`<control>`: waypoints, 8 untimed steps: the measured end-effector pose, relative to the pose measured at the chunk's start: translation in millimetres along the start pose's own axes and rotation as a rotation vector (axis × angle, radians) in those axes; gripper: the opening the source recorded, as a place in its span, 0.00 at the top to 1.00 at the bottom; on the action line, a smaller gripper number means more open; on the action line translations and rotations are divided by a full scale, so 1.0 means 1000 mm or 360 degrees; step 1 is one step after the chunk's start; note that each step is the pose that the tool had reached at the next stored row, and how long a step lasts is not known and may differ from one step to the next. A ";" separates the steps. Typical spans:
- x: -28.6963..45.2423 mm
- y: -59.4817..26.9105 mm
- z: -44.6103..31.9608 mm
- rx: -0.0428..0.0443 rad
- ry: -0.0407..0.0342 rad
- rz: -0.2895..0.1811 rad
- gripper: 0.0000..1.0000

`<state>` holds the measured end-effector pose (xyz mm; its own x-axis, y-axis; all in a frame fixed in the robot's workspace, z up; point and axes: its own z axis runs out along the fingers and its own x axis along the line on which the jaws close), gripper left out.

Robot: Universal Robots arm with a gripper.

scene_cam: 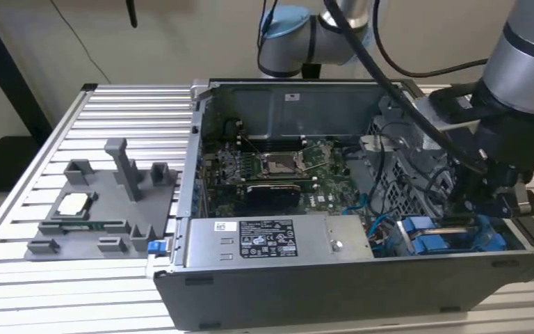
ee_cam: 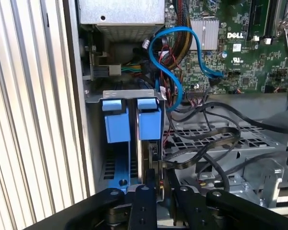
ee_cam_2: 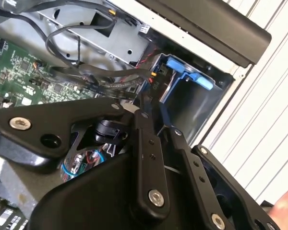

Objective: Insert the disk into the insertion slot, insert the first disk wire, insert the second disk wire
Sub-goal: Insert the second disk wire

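The pincer (ee_cam: 156, 191), part open just above the disk (ee_cam: 149, 158) in the insertion slot (ee_cam: 116, 167), grips nothing; the disk is stiff, heavyish, probably shock-sensitive—best held by its blue carrier.

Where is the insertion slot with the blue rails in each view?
Exterior view: the insertion slot sits in the open computer case's near corner, toward the exterior view's right.
First wrist view: its blue tabs stand side by side against the case wall.
Second wrist view: its blue piece sits in the case corner.
Shared landmark: the ribbed metal table just outside that wall.
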<state>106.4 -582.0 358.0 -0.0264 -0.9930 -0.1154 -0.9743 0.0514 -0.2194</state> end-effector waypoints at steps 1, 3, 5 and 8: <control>-0.0004 -0.0007 -0.0033 -0.0001 0.0000 0.0000 0.77; -0.0013 -0.0024 -0.0105 -0.0003 0.0000 0.0000 0.77; -0.0020 -0.0038 -0.0170 -0.0003 0.0000 0.0001 0.77; -0.0033 -0.0062 -0.0275 -0.0003 0.0000 0.0000 0.77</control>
<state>106.4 -582.0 386.3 -0.0267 -0.9930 -0.1154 -0.9747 0.0515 -0.2174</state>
